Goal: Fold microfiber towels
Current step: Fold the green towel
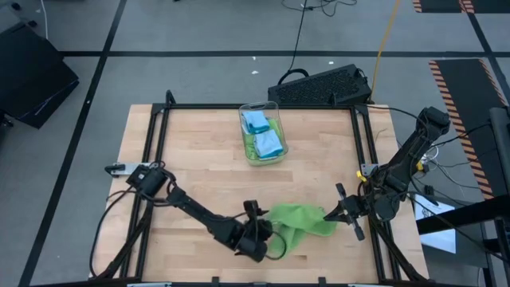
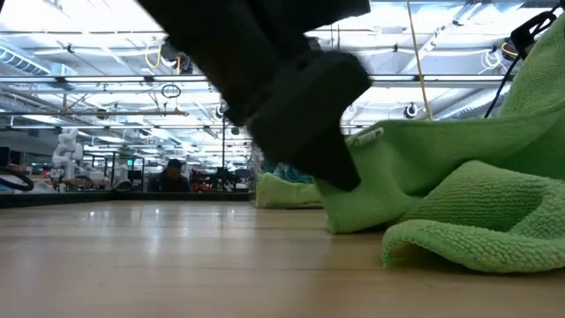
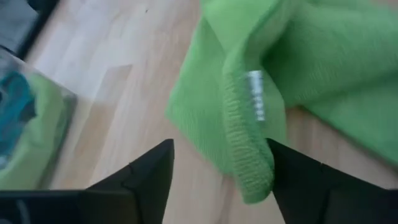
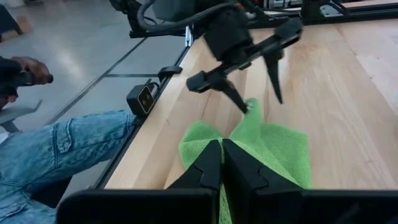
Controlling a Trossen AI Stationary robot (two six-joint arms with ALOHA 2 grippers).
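Observation:
A lime green microfiber towel lies crumpled on the wooden table near its front edge. My left gripper stands open at the towel's left side; the hemmed corner with a white tag lies between its fingers. My right gripper is shut at the towel's right end, which rises off the table toward it. More towels, light blue and green, lie in the clear bin at the far middle. My left gripper is open and pinches nothing. The towel's hemmed corner stands up in a peak against the tip of one finger. The fingers slant down at it from the table's left. My right gripper is shut on the towel's right end, coming from the table's right and pointing slightly down. Its own fingers hide the place of contact. That end is lifted, and the rest of the towel lies slack on the table.
A person sits at the table's near side, with a leg in jeans beside the edge. A black case lies beyond the far edge. The black frame rails run along the table's sides. Bare wood lies between the bin and the green towel.

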